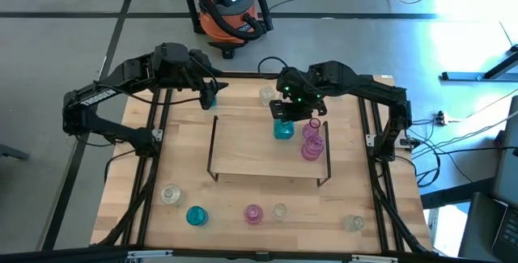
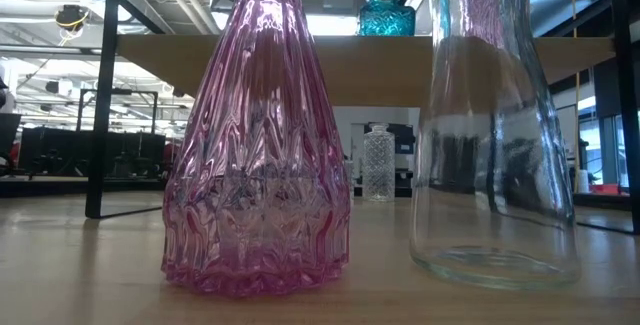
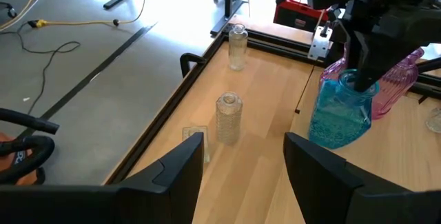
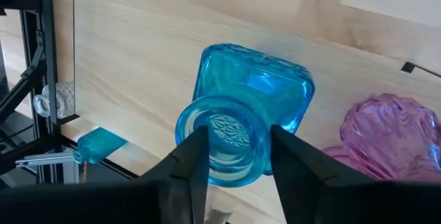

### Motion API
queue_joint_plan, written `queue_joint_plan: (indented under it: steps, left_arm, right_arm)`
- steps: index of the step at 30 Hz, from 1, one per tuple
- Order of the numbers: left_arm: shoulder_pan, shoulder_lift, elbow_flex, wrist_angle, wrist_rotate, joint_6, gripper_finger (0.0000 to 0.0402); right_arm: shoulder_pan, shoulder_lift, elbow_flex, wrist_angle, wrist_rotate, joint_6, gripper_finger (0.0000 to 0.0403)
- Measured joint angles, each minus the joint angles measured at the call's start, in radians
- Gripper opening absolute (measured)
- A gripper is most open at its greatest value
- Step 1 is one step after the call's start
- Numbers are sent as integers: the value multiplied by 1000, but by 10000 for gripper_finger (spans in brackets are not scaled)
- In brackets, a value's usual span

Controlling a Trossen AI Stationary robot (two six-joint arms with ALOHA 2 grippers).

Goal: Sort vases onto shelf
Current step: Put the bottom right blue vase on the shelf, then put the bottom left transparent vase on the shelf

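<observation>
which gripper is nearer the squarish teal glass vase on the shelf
Right. The right gripper has its fingers around the neck of the squarish teal glass vase on the shelf; the left gripper is off beyond the shelf's far left corner.

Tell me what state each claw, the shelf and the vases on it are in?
Teal squarish glass vase: upright on shelf, gripped at the neck.
Right gripper: shut on that vase.
Left gripper: open, empty.
Two pink ribbed glass vases: upright on shelf, untouched.
Light-wood shelf: standing level on its wire frame.
</observation>
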Motion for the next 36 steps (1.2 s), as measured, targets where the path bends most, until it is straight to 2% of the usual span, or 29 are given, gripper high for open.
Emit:
queue_joint_plan:
  steps: [11, 16, 24, 29, 33, 36]
  left_arm:
    - [0, 0, 0, 0, 0, 2, 192]
    - [0, 0, 0, 1, 0, 2, 192]
    - [0, 0, 0, 1, 7, 2, 192]
    - [9, 0, 1, -35, 64, -3, 192]
    - [61, 3, 1, -159, 34, 1, 192]
    - [110, 3, 1, -269, 26, -18, 192]
  right_arm:
    - [0, -19, 1, -36, 2, 14, 129]
    - [0, -44, 1, -38, 38, 30, 129]
    - [0, -97, 5, 18, 64, 43, 129]
    - [0, -139, 35, 146, 131, -158, 129]
    - [0, -152, 66, 268, 206, -367, 129]
    - [0, -153, 82, 296, 246, -502, 129]
